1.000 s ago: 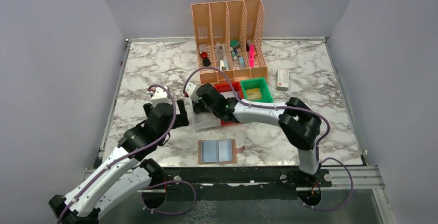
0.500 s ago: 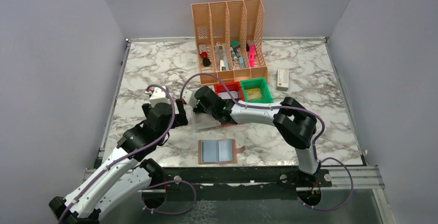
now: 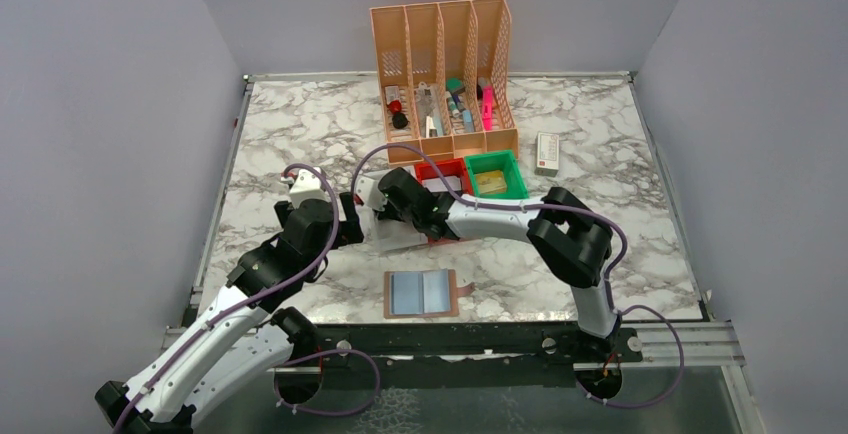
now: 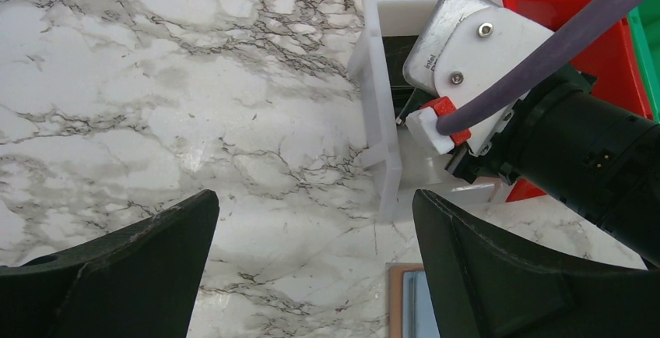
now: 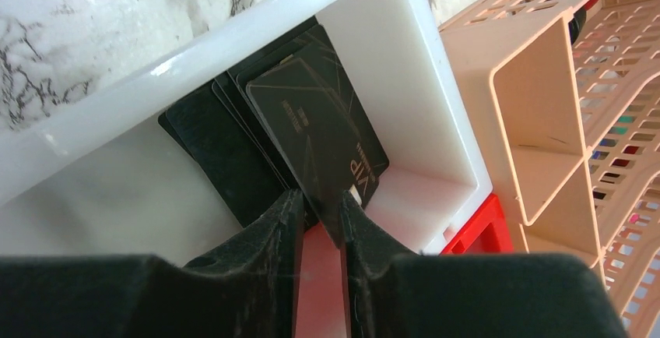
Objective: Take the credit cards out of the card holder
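Nearest you, the card holder [image 3: 421, 294] lies open with bluish plastic pockets. Your left gripper [image 4: 315, 198] hangs wide open. Farther off, the white tray [image 5: 405, 65] holds dark cards [image 5: 311, 120]. Your right gripper [image 5: 321, 202] stands slightly parted around one card; contact is unclear. That arm has dipped slightly.

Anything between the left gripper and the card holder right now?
Nothing visible. The left gripper hangs open over bare marble; the card holder lies uncovered toward the near edge. The right gripper is off in the white bin.
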Robot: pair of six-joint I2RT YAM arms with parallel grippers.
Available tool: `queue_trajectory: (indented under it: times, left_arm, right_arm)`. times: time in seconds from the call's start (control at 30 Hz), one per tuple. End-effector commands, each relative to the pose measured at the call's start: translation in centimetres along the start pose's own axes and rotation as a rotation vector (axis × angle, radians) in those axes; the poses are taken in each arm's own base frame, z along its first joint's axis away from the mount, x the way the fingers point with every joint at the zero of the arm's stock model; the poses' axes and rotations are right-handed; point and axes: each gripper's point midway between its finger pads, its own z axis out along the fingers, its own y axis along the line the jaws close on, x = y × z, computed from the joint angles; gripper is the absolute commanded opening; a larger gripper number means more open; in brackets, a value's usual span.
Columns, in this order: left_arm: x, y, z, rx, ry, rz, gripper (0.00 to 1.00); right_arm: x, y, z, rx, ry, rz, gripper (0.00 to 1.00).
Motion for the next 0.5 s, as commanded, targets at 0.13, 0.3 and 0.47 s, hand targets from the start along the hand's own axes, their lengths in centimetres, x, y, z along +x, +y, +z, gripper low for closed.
queue_trajectory:
  times: [0.13, 0.3, 0.47]
  left_arm:
    - [0.1, 0.2, 0.2, -0.011, 0.002, 0.000, 0.99]
    - [0.2, 0.2, 0.2, -0.013, 0.003, 0.001, 0.99]
    - [0.1, 0.3, 0.2, -0.018, 0.000, -0.002, 0.99]
  right_arm:
    - [1.1, 0.3, 0.4, 0.028, 0.033, 0.004, 0.34]
    - [-1.8, -1.6, -2.0, 0.067, -0.068, 0.136, 0.34]
    - [-4.9, -4.2, -8.3, 0.111, -0.266, 0.488, 0.40]
